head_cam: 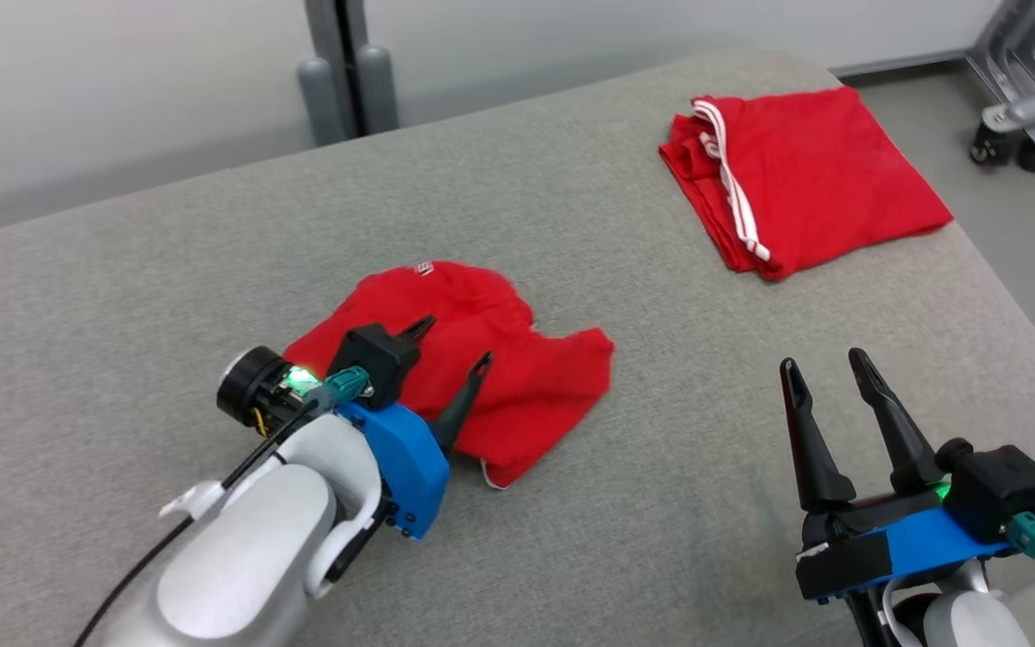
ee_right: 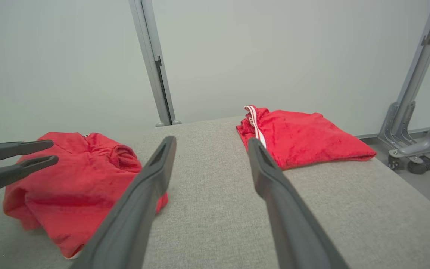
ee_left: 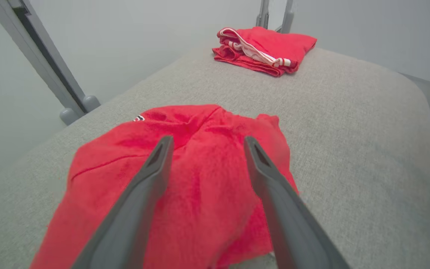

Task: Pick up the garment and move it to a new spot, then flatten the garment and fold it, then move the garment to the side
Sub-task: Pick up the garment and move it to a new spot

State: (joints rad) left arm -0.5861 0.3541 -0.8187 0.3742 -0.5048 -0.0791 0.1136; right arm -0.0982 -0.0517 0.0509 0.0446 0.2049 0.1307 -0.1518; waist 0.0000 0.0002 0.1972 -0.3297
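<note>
Grey padded surface holds the crumpled red garment near centre. The left gripper hovers over its 8 o'clock edge and the right gripper is well off to its right, both with fingers spread and empty. A shallow pinch may lift one layer, bunching it.

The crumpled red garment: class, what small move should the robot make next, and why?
Probably draw the open left gripper back, away from the crumpled red garment, before spreading it flat. It lies bunched on the grey surface, the left gripper hangs open just over it holding nothing, and the right gripper stands open off to the side.
</note>
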